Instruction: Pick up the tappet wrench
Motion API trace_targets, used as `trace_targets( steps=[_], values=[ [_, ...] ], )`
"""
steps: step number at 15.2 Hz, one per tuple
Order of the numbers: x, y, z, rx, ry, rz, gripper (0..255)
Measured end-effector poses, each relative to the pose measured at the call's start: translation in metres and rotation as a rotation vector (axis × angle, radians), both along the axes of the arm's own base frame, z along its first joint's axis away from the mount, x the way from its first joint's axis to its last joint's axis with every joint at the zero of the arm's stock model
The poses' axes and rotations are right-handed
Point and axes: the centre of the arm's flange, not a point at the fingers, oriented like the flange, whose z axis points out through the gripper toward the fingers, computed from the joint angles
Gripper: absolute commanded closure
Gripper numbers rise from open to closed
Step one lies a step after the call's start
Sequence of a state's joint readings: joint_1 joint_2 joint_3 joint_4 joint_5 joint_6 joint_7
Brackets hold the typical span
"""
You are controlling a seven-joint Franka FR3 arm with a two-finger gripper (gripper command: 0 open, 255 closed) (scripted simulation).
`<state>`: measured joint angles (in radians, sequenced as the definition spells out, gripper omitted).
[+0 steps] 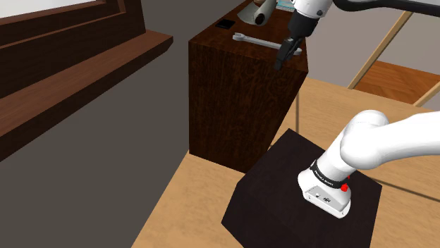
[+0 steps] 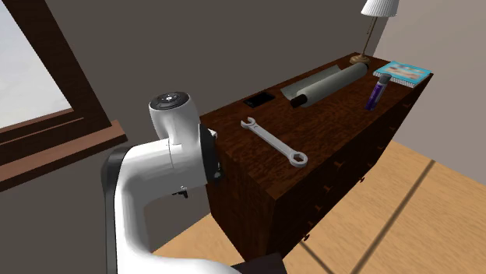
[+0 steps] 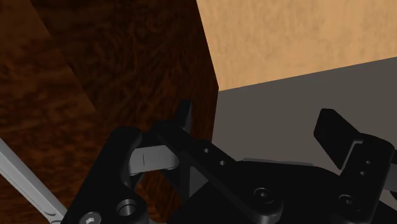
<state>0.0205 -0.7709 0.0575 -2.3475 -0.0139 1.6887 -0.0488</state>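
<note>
Here the wrist view reveals the black two-finger gripper spread wide, clasping nothing, over the dark wooden surface's edge. The second exterior view shows the whole grey metal tappet wrench, flat near one short end.

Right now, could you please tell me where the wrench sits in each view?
Shoulder view: the wrench lies top centre on the dark wooden cabinet, its end by the pincer.
Second exterior view: the wrench lies mid-picture on the cabinet.
Wrist view: its grey shaft crosses the cabinet beside the open pincer.
Shared landmark: the cabinet's top.
</note>
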Motion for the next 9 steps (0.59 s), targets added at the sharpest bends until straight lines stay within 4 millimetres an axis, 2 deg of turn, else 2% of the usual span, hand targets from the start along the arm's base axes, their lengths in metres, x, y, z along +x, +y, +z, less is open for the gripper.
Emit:
trace_targets(
  steps=[2, 4, 9],
  values=[
    [0.002, -0.006, 0.000, 0.001, -0.001, 0.004, 0],
    [0.011, -0.025, -0.001, 0.005, -0.002, 0.021, 0],
    [0.041, -0.086, -0.007, 0.015, -0.007, 0.071, 0]
  ],
)
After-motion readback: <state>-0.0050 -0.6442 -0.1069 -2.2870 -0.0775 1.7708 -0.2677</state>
